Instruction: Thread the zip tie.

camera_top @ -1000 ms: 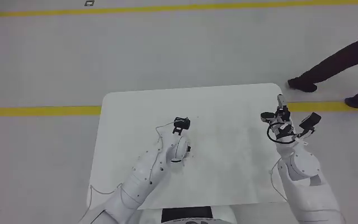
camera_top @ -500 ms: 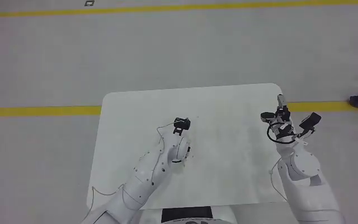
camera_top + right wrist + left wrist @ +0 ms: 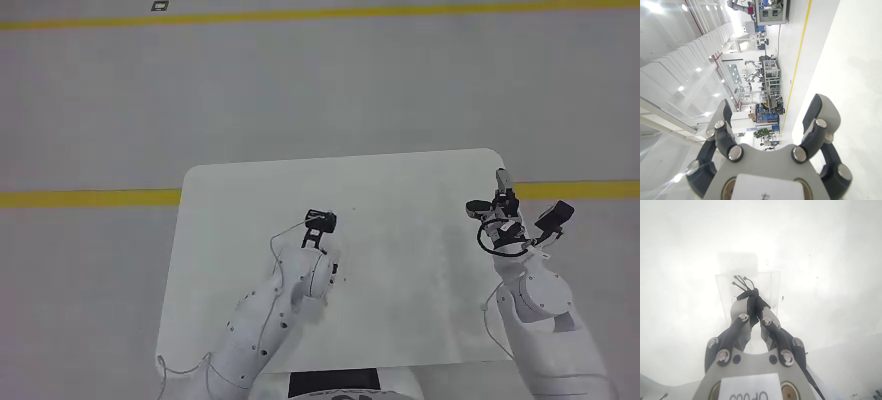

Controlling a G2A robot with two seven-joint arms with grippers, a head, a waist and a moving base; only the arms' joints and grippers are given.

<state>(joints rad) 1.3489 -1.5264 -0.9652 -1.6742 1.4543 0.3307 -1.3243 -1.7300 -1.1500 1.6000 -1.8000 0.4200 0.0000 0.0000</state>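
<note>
White surface (image 3: pixel 400 300) under both arms. Clear container (image 3: pixel 772 283) just past the left jaws' tips. Left jaws closed on a small bundle of black zip ties (image 3: pixel 745 287), with the heads fanned out beyond the tips and over the container. Right jaws spread wide and empty, well apart from the left jaws, aimed out into the room. Step, by judgement: ties picked up, threading not yet started. Next, likely: single out one tie, bring right jaws in for the tail, feed it through the head.
</note>
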